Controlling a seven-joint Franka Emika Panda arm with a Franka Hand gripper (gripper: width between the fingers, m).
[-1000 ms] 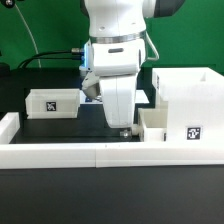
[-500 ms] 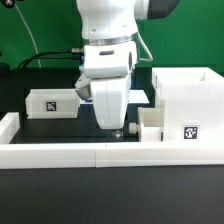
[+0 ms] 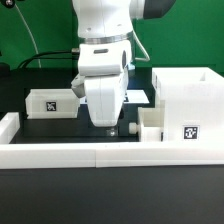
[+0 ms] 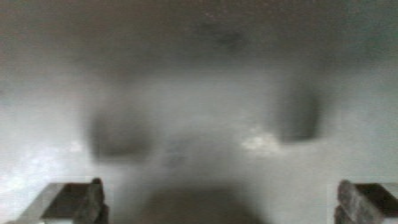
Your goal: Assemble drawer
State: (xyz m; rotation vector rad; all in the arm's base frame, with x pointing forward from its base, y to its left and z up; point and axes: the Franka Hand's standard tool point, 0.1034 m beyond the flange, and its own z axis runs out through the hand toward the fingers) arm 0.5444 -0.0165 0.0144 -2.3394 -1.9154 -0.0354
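Note:
In the exterior view my gripper [image 3: 108, 126] hangs low over the dark table, between the drawer's parts. One small white tray [image 3: 52, 102] with a tag lies to the exterior view's left. The tall white box casing [image 3: 192, 95] stands at the right with a tag on its front. A second small tray [image 3: 153, 122] sits against the casing's left side, close to my fingers. In the wrist view my gripper [image 4: 221, 205] is open; the fingertips [image 4: 71, 203] stand wide apart with nothing between them, over a blurred grey surface.
A low white border rail [image 3: 90, 153] runs along the front and turns up at the far left [image 3: 10, 125]. A flat white sheet [image 3: 138, 97] shows behind the arm. A green backdrop and cables are at the back.
The arm and gripper have shifted a little toward the exterior view's left, away from the small tray beside the casing. The casing and that small tray have also moved slightly left.

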